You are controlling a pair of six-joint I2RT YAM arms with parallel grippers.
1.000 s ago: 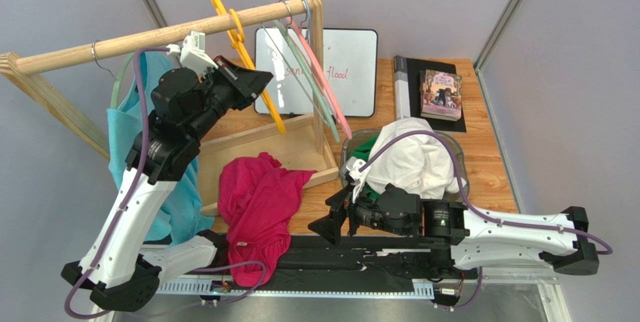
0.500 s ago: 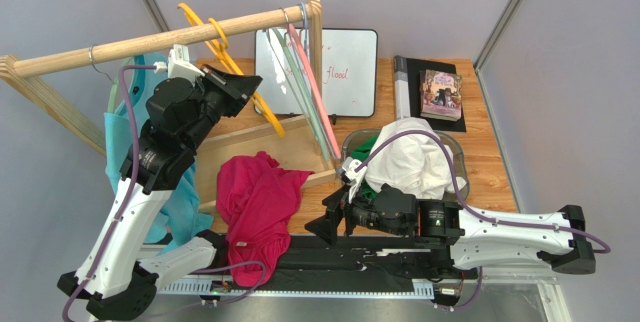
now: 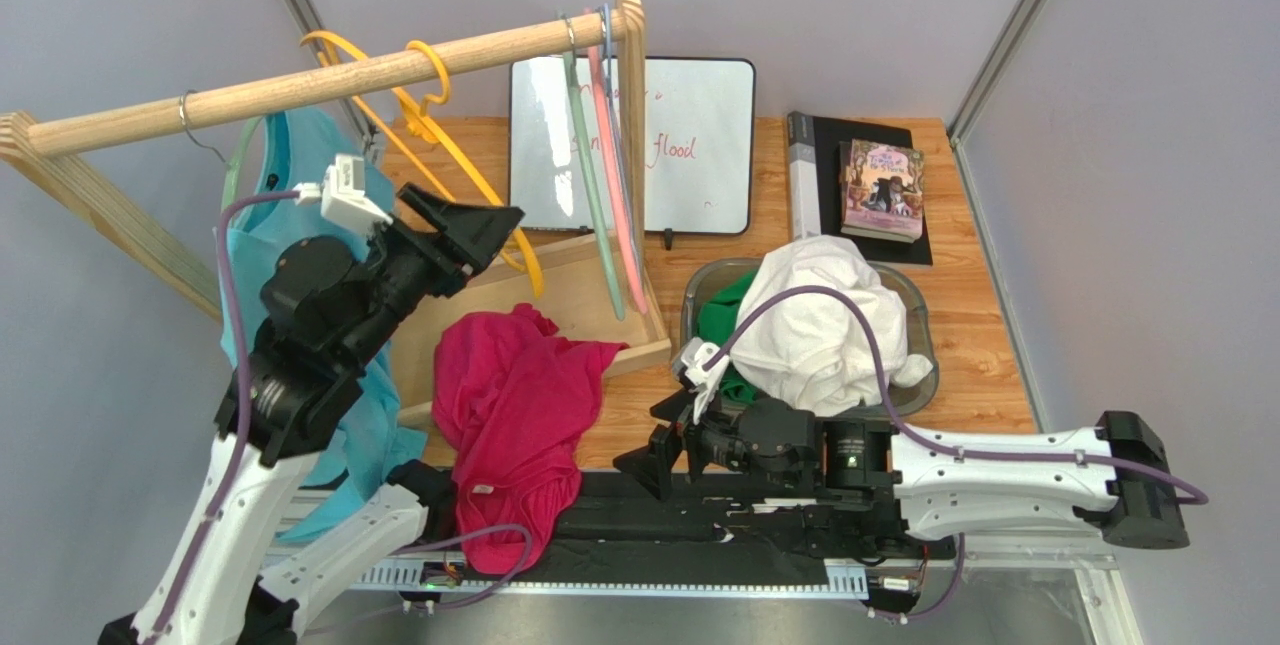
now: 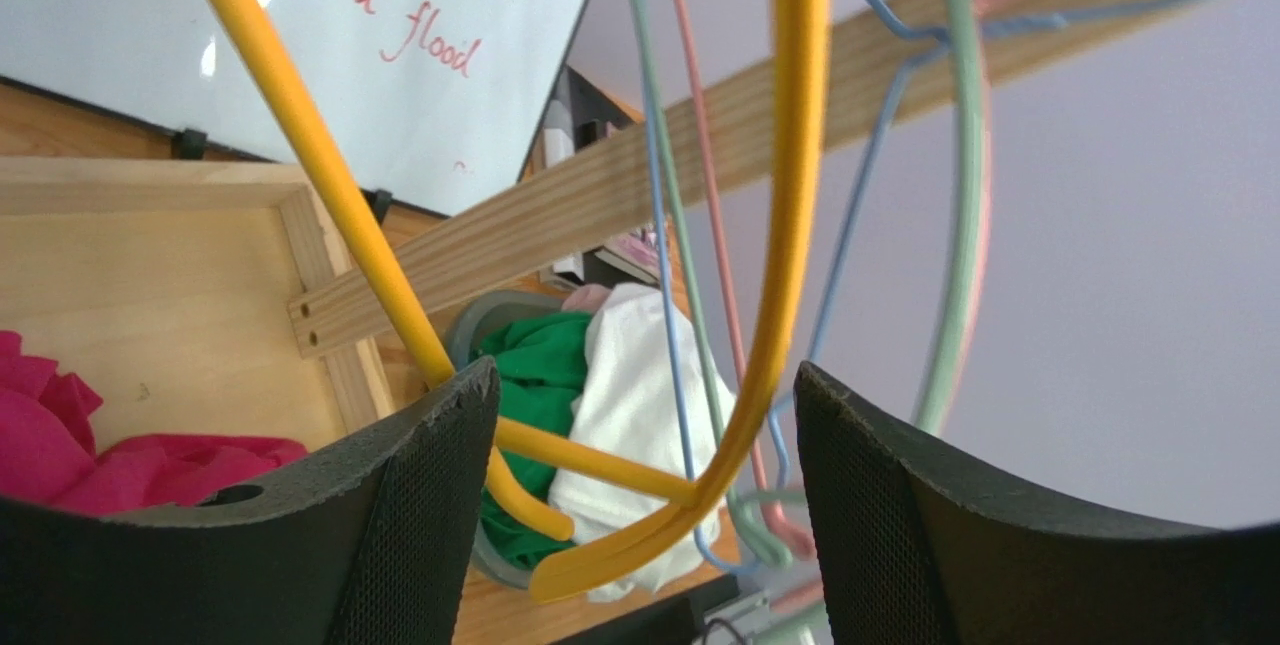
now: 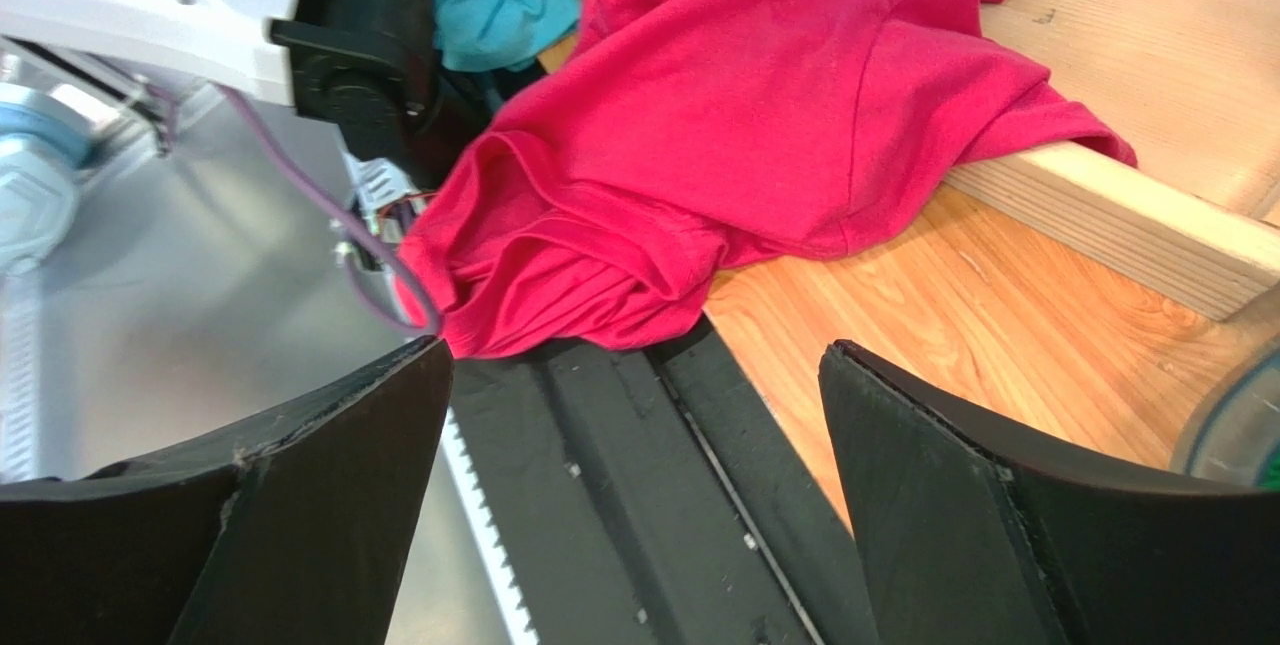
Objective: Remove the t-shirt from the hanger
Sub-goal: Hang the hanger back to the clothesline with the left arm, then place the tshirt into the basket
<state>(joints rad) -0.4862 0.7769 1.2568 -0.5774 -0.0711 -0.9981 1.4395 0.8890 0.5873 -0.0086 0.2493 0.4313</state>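
At the near edge the right gripper (image 3: pixel 657 458) hangs low over the black strip, fingers spread wide and holding nothing. It sits a little closer to the arm bases than a second ago and was already spread then.

Just beside it, to its left, the red t-shirt (image 3: pixel 519 405) lies in a crumpled heap, off any hanger. It is draped over the front bar of the wooden frame (image 3: pixel 564 278) and hangs down past the table edge. It lies where it lay before.

Farther back, the left gripper (image 4: pixel 646 383) has changed most. A second ago it was up by the rail (image 3: pixel 301 80); now the arm has dropped and drawn back. The fingers stand well apart, and the lower part of the yellow hanger (image 4: pixel 789 195) passes between them without being pinched. The hanger's hook is on the rail and has slid leftward along it since then.

A teal shirt (image 3: pixel 293 165) hangs at the rail's left end, and pink and green hangers (image 3: pixel 601 180) at its right end.

Beyond are a bin (image 3: pixel 920 360) of white cloth (image 3: pixel 819 315), a whiteboard (image 3: pixel 691 105) and a book (image 3: pixel 881 188).
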